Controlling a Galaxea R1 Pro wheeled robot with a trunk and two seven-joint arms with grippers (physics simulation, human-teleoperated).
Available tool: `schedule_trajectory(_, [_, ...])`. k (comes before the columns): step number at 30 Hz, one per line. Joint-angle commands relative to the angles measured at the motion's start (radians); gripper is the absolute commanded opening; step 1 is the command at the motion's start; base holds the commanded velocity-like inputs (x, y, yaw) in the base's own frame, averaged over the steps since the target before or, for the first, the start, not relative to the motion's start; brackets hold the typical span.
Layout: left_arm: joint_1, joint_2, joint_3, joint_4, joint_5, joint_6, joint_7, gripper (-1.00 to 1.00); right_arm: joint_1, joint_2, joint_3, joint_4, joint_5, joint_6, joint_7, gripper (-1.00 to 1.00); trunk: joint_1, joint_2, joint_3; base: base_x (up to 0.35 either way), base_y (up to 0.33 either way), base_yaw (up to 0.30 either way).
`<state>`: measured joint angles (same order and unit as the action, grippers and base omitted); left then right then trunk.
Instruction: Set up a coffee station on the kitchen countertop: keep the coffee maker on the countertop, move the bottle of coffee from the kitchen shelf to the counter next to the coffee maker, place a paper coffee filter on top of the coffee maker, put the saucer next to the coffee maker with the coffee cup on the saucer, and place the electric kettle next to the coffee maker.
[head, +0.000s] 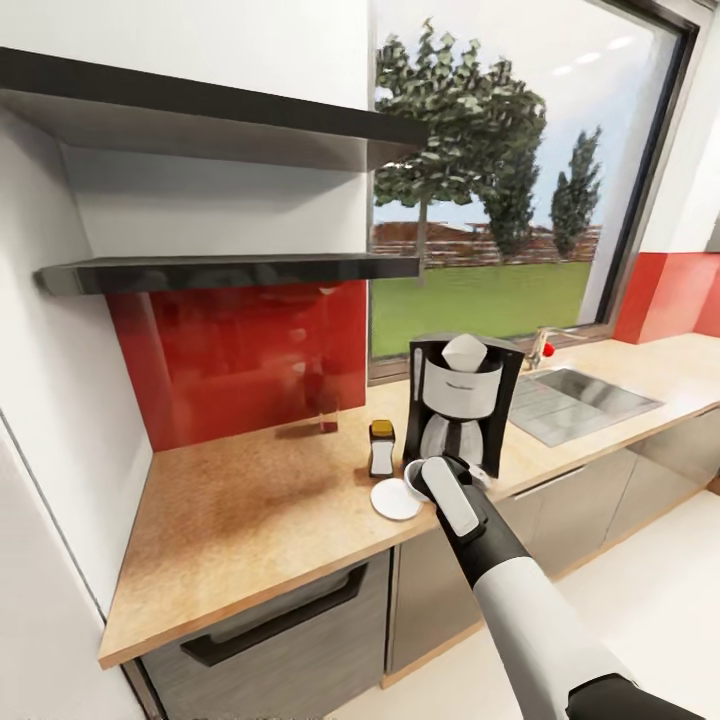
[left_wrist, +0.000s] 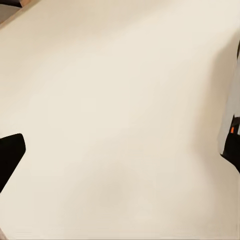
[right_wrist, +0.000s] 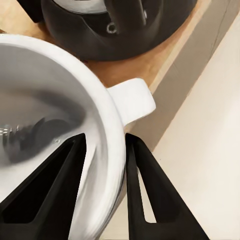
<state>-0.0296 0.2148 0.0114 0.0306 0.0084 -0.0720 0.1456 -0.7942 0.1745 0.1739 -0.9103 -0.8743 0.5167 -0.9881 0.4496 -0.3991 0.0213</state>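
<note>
The black and silver coffee maker (head: 462, 410) stands on the kitchen countertop (head: 260, 510), and a white paper coffee filter (head: 468, 350) sits in its top. Just left of it is the bottle of coffee (head: 381, 447) with a yellow cap. The white saucer (head: 393, 500) lies in front of the bottle. My right gripper (head: 425, 478) is shut on the rim of the white coffee cup (right_wrist: 55, 100), holding it at the saucer's right edge, close to the coffee maker's base (right_wrist: 115, 25). The cup's handle (right_wrist: 132, 100) points outward. My left gripper (left_wrist: 120, 155) faces a plain beige surface, with its fingers wide apart.
Two black kitchen shelf boards (head: 230, 272) hang over a red backsplash at the left. A steel sink (head: 570, 400) with a tap sits in the counter to the right of the coffee maker, below the window. The counter's front edge runs just under my right arm.
</note>
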Motion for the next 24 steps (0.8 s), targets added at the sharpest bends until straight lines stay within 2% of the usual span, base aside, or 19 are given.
schedule_trajectory(1, [-0.001, 0.000, 0.001, 0.003, 0.001, -0.006, 0.001, 1.00, 0.000, 0.000, 0.001, -0.001, -0.003, 0.006, -0.006, -1.00, 0.000, -0.001, -0.001, 0.000, 0.000, 0.124])
schedule_trajectory(6, [-0.001, 0.000, 0.001, 0.003, 0.001, -0.006, 0.000, 1.00, 0.000, 0.000, 0.001, 0.068, -0.004, 0.006, -0.006, -1.00, 0.000, -0.001, -0.001, 0.000, 0.000, 0.020])
schedule_trajectory(18, [-0.001, 0.000, 0.001, 0.003, 0.001, -0.006, 0.000, 1.00, 0.000, 0.000, 0.001, 0.074, -0.005, 0.006, -0.005, -1.00, 0.000, -0.001, -0.004, 0.003, 0.000, 0.024])
schedule_trajectory(20, [-0.001, 0.000, 0.001, 0.003, 0.001, -0.006, 0.000, 1.00, 0.000, 0.000, 0.001, 0.074, -0.005, 0.006, 0.018, -1.00, 0.000, -0.001, -0.005, 0.063, 0.000, 0.153])
schedule_trajectory(22, [-0.001, 0.000, 0.001, 0.003, 0.001, -0.006, 0.001, 1.00, 0.000, 0.000, 0.000, 0.076, -0.003, 0.006, 0.068, -1.00, 0.000, -0.001, -0.007, 0.104, 0.011, 0.124])
schedule_trajectory(24, [-0.001, 0.000, 0.001, 0.003, 0.001, -0.006, 0.000, 1.00, 0.000, 0.000, 0.000, 0.077, -0.003, 0.006, 0.078, -1.00, 0.000, -0.001, -0.007, 0.172, 0.103, 0.042])
